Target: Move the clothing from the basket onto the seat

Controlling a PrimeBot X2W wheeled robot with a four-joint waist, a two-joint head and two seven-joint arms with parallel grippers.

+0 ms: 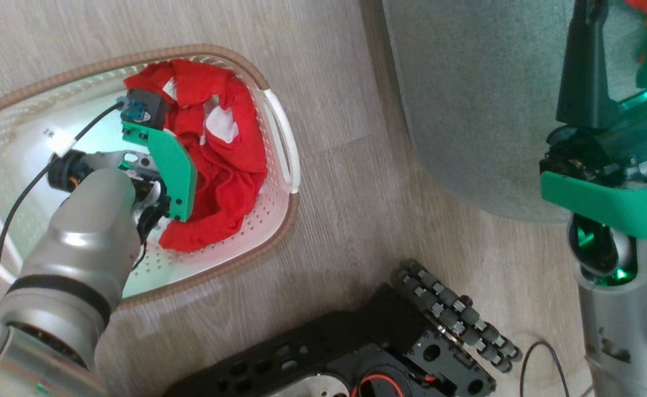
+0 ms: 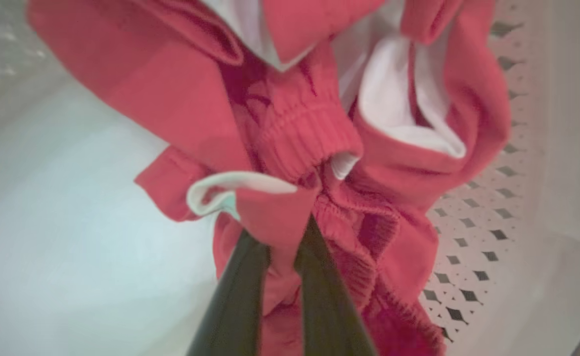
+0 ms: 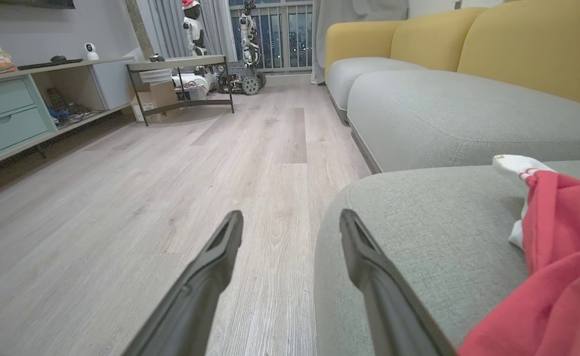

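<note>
So the left gripper [image 2: 288, 242] is pinching down on a fold of the bright red soft fabric clothing with white trim [image 2: 290, 133]. Its two long dark fingers are sitting nearly together with cloth squeezed between them. That bundle is lying inside the small cream perforated plastic basket with the brown woven-look rim [image 1: 207, 52], bunched up toward the handle end. As far as I can tell, it isn't lifting clear of the basket yet.

Further out, the right gripper [image 3: 290, 215] is hanging wide open with nothing in it, just by the edge of the big grey-green upholstered sofa seat [image 3: 418, 222]. One red garment with a white cuff [image 3: 557, 257] is already lying on that cushion. So I'm guessing we're partway, and the pile in the basket is what's left to carry over.
</note>
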